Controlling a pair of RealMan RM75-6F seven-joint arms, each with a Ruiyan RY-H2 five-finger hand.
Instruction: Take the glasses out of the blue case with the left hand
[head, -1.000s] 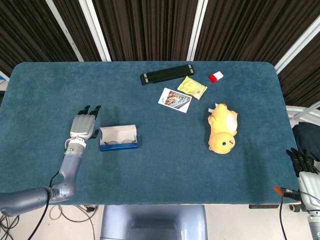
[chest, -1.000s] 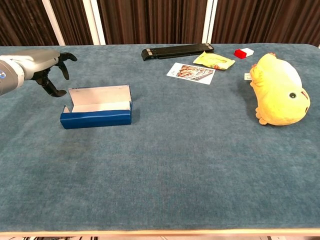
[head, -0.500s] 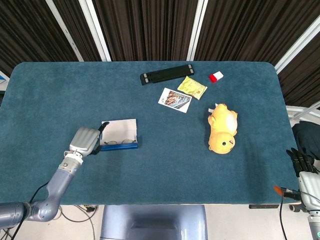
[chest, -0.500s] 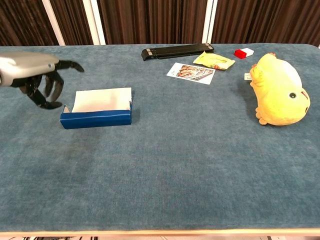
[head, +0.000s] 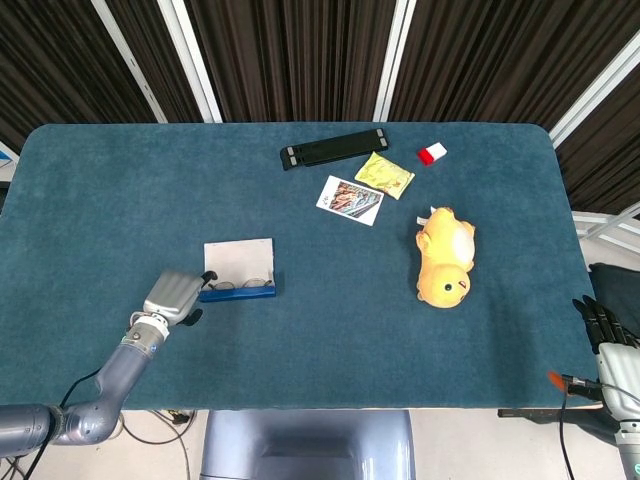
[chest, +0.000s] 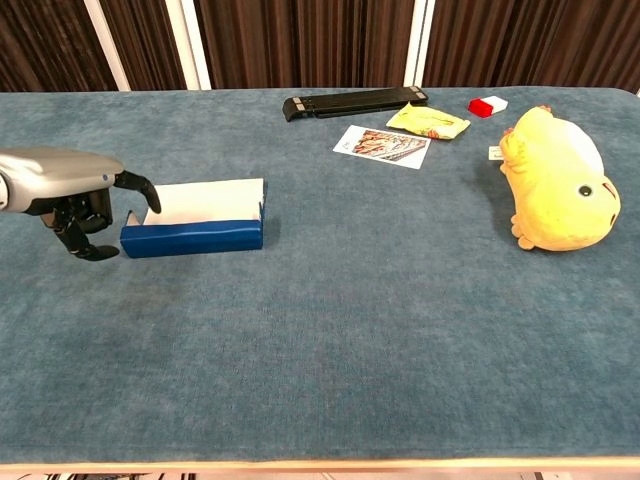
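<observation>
Right robot hand (head: 606, 330) is sitting at the lower right edge of the head view, off the desk (head: 320, 340), dark fingers pointing up; can't tell whether they're spread or closed.

Left robot hand (head: 172, 297) is hovering at lower left, just beside the left end of the case (head: 238, 270). In the chest view the left robot hand (chest: 72, 196) is showing fingers curled downward with nothing in them, thumb reaching toward the case's (chest: 195, 216) left end; contact there is unclear.

Case is lying open left of centre, blue front wall facing the camera, white lid tilted back. Glasses (head: 240, 284) are lying inside it, visible only from the head view.

Right of centre, a yellow plush (head: 446, 258) is lying on the desk, well apart from the case.

Further back: a printed card (head: 350, 200), a yellow packet (head: 385, 174), a small red-and-white box (head: 432, 153), and a long black bar (head: 333, 148) near the far edge.
</observation>
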